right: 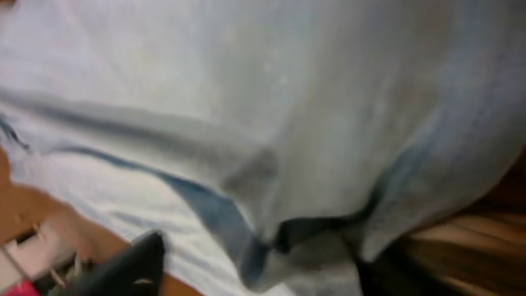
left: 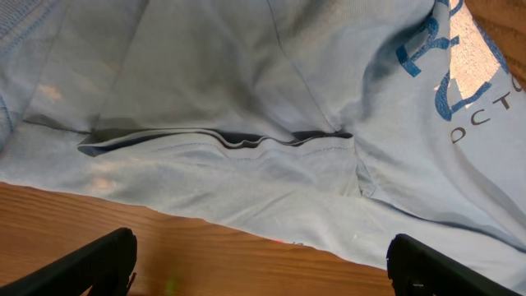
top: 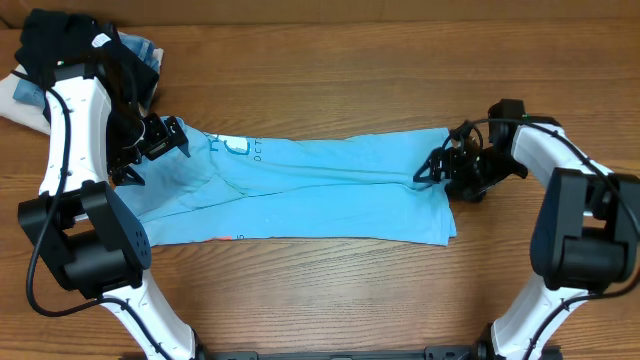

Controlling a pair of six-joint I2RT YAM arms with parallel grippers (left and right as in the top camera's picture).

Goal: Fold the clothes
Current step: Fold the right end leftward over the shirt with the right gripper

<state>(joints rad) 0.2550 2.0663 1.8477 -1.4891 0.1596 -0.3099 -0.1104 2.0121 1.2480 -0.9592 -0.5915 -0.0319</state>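
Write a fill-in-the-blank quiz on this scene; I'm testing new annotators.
1. The shirt spread on the table is light ____.
2. The left gripper has its jaws ____.
3. The black garment lies in the table's far ____ corner.
Missing words: blue; open; left.

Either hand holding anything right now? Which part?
Left hand is open and holds nothing. Right hand has the right-end edge of the shirt between its jaws, but does not grip it yet.
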